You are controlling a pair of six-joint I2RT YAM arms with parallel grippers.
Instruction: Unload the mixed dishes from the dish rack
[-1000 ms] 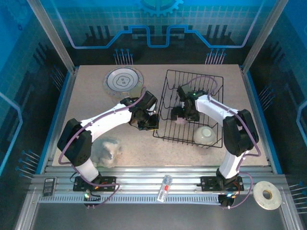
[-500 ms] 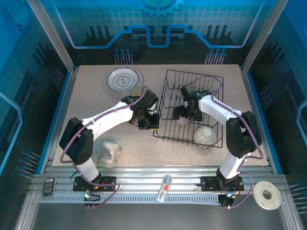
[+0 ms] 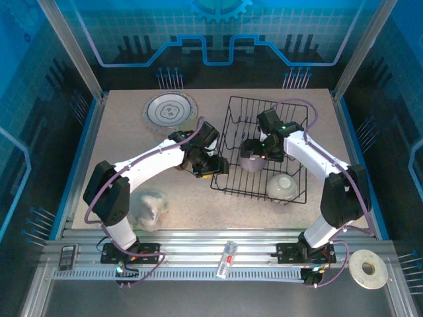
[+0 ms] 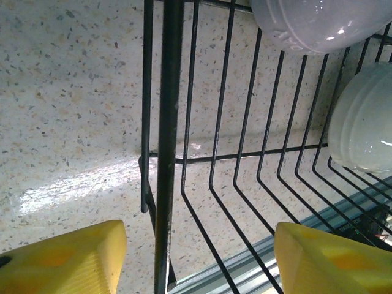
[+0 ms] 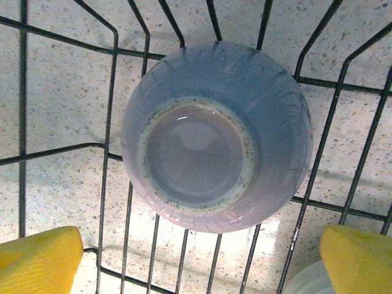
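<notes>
The black wire dish rack (image 3: 232, 125) stands at mid-right of the table. An upturned lilac bowl (image 3: 251, 162) and a white bowl (image 3: 282, 186) sit inside it. My left gripper (image 3: 219, 166) is open at the rack's left side. Its yellow fingers (image 4: 67, 257) straddle a thick rim wire (image 4: 166, 153) without pinching it. My right gripper (image 3: 256, 152) hovers open over the lilac bowl (image 5: 214, 135), one finger (image 5: 358, 257) on each side of it and apart from it. A patterned plate (image 3: 170, 110) lies on the table at the back left.
A whitish plastic lump (image 3: 147, 207) lies near the left arm's base. A white tape ring (image 3: 368, 269) rests off the table at the front right. The white bowl (image 4: 364, 122) sits at the rack's front right, well to the right of my left gripper.
My left gripper has opened from shut and shifted slightly right at the rack's left rim. My right arm has risen, uncovering more of the lilac bowl below it.
</notes>
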